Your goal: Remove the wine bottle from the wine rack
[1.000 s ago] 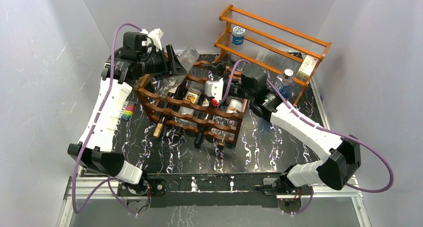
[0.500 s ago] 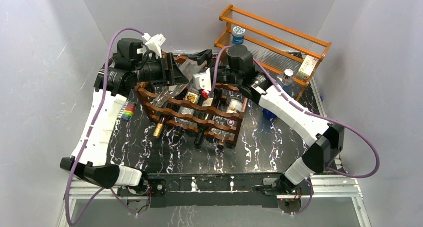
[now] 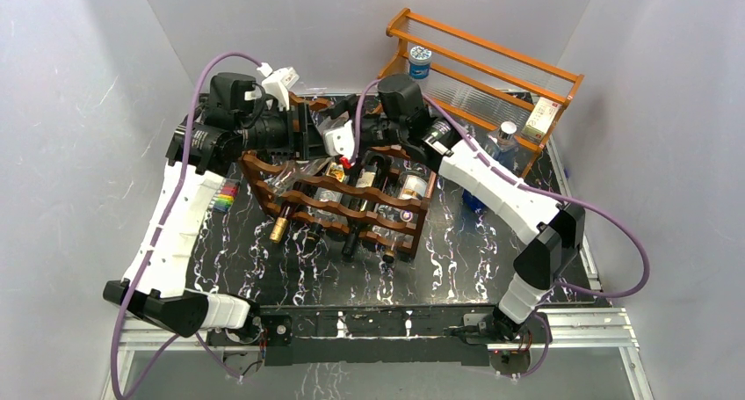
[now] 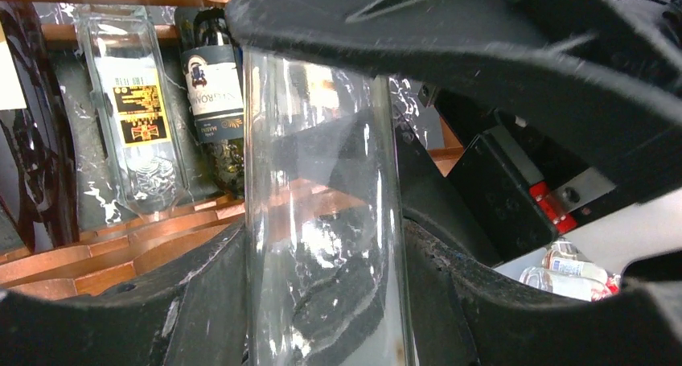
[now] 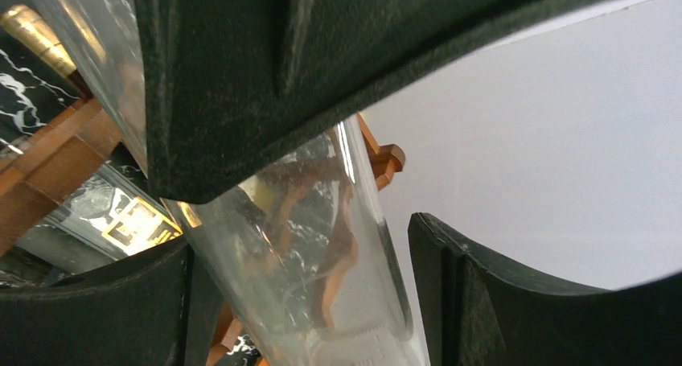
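Wine bottle (image 4: 322,221): clear glass, smooth, glossy. Wine rack (image 3: 386,208): dark reddish-brown wood, smooth, slight sheen. Left tool (image 4: 322,197) fingers (image 4: 499,60): black plastic, matt, finely grained. Tabletop (image 3: 457,259): black, white-veined, glossy.

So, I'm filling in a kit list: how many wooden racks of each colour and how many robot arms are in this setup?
dark reddish-brown wine rack: 1
orange shelf: 1
robot arms: 2, the left arm and the right arm
Total: 4

wine rack (image 3: 338,195) mid-table | shelf (image 3: 492,73) behind it, R | wine bottle (image 4: 322,221) in left tool (image 3: 309,139) over rack's L-rear
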